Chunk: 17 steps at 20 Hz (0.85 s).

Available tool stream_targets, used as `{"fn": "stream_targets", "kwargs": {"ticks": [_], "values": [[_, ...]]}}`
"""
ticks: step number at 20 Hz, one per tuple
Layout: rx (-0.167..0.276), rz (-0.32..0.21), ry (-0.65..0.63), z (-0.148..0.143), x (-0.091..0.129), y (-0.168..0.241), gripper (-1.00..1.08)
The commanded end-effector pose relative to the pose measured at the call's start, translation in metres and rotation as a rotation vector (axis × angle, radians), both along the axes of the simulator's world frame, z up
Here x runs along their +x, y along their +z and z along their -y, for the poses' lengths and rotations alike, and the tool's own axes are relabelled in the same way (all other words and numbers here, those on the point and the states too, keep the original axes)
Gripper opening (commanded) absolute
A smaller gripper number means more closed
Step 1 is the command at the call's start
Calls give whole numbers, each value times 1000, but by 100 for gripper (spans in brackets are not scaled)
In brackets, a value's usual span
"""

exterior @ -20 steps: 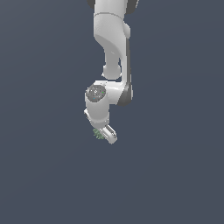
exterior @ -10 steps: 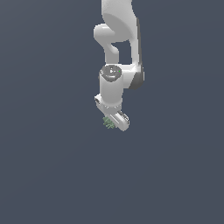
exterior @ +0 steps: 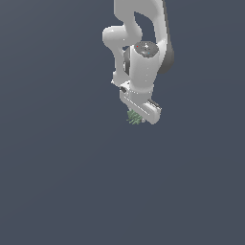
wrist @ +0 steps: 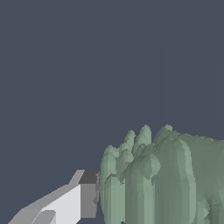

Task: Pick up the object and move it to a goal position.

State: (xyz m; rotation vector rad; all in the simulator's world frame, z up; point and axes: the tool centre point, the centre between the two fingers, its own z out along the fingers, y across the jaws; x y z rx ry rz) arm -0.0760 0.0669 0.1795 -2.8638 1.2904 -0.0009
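Note:
The object (exterior: 134, 117) is a tiny pale green ridged lump, showing just below the white hand in the exterior view. My gripper (exterior: 139, 116) is shut on it, and the hand hides most of the fingers there. In the wrist view the object (wrist: 166, 179) fills a large part of the picture as a ribbed green mass. One white finger with a dark pad (wrist: 89, 194) presses against its side. The other finger is out of that view. The arm hangs down from the top of the exterior view.
A plain dark grey-blue surface (exterior: 57, 182) fills both views, with no other objects, edges or goal mark visible.
The arm has carried the object up and toward the exterior view's right. The hand has kept about the same angle while staying shut on the object.

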Motion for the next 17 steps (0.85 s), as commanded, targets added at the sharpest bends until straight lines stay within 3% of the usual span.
{"fn": "stream_targets", "kwargs": {"ticks": [1,9,17], "values": [[-1,0,-1,-14,-10,14,-100],[-2,0,-1,-44,-29,44,-100],[0,-1,-1,-48,-30,47,-100]]}}
